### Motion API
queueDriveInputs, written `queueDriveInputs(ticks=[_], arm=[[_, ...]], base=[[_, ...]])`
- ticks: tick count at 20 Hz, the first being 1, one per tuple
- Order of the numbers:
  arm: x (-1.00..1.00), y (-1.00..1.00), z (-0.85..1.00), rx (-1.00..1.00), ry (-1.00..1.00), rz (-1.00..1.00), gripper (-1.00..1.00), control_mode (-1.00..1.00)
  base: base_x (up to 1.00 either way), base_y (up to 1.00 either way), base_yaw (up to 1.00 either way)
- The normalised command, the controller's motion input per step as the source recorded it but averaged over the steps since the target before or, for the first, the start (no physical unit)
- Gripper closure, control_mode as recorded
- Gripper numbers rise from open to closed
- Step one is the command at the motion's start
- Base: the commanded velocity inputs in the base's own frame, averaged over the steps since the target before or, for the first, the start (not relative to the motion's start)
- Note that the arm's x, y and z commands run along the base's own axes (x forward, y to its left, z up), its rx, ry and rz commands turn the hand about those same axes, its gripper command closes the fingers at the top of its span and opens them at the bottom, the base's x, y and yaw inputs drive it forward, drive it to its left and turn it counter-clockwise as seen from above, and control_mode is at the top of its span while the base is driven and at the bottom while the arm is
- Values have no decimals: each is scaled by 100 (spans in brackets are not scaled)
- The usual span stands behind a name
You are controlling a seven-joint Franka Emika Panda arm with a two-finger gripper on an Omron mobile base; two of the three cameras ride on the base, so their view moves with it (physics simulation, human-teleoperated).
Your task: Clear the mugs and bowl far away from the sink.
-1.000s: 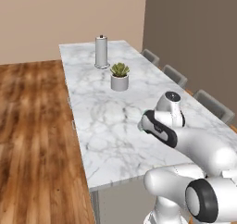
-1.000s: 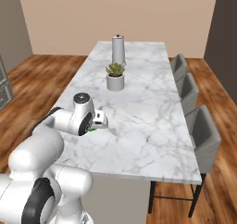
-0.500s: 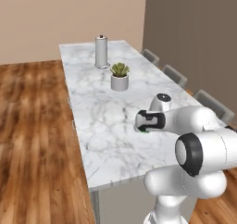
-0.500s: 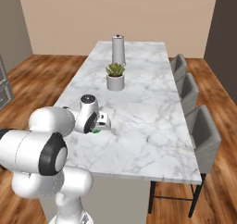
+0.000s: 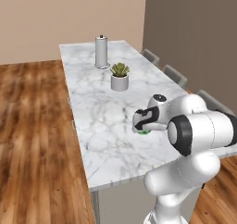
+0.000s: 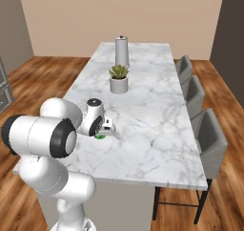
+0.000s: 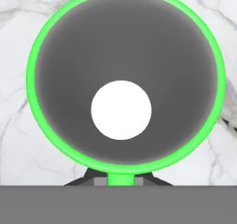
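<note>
A bright green mug (image 7: 125, 79) with a grey inside and a white bottom stands open side up right under the hand. My gripper (image 7: 120, 179) is shut on its handle at the near side of the hand view. In the left base view the gripper (image 5: 144, 129) hangs low over the marble counter (image 5: 106, 121), with a sliver of the green mug (image 5: 145, 132) showing beneath the hand. The right base view shows the gripper (image 6: 102, 132) and the green mug (image 6: 100, 137) near the counter's left side. Whether the mug touches the counter I cannot tell. The bowl and the sink are out of view.
A white pot with a plant (image 5: 119, 77) (image 6: 118, 79) stands mid-counter. A grey metal canister (image 5: 101, 51) (image 6: 122, 51) stands at the far end. Grey chairs (image 6: 209, 141) line the counter's right side. Wood floor (image 5: 32, 140) lies to its left.
The hand has sunk toward the counter with the green mug still in its grip, and the arm's upper links have swung forward over it.
</note>
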Motion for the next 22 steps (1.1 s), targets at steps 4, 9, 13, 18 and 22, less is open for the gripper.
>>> queueDriveInputs(ticks=[4,9,13,18,22], arm=[[14,0,-34,0,0,0,100,-100],[13,0,-34,0,0,0,100,-100],[1,4,-33,0,0,0,-100,-100],[-8,-1,5,1,0,-3,-100,-100],[-9,0,42,1,0,-5,-100,-100]], base=[[0,0,0],[0,0,0],[0,0,0],[0,0,0],[0,0,0]])
